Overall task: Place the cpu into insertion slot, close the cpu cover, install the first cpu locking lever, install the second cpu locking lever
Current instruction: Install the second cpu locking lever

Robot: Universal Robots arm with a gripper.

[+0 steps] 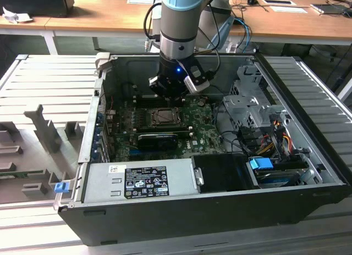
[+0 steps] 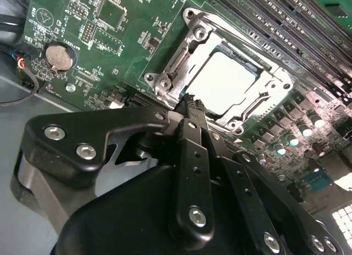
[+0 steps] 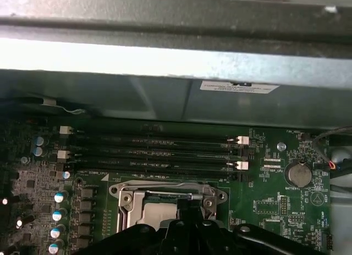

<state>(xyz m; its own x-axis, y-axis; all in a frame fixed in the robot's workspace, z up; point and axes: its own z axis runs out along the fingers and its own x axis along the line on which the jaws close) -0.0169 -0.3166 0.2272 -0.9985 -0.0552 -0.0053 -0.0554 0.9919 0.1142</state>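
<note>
A robot arm's end effector point(image 1: 171, 95) hangs low inside an open PC case point(image 1: 308, 205) on a slatted tabletop point(image 1: 49, 79), just above the green motherboard point(image 1: 206, 135). In the second wrist view the end effector point(image 2: 187, 101) appears clenched, fingers point(image 2: 190, 134) pressed together w/ nothing between them, tip at the edge of the insertion slot point(image 2: 165, 82). The cpu point(image 2: 225, 82) already lies flat in that slot, pale top showing through the window of the cpu cover point(image 2: 258, 104), which looks folded down over it. Judged step: placing & cover-closing done, work now at the locking levers; whether either lever is latched cannot be told.

The next move likely calls for a fine sideways-and-down push on a thin lever, w/ the tip kept off the chip's top.

Room is tight: memory slots point(image 3: 154, 150) run close along one side of the slot, capacitors point(image 3: 58, 211) along another, the case wall point(image 3: 165, 62) rises beyond. A black card point(image 1: 157, 138) sits just on the near side in the exterior view; cables point(image 1: 242, 137) crowd the exterior view's right.
</note>
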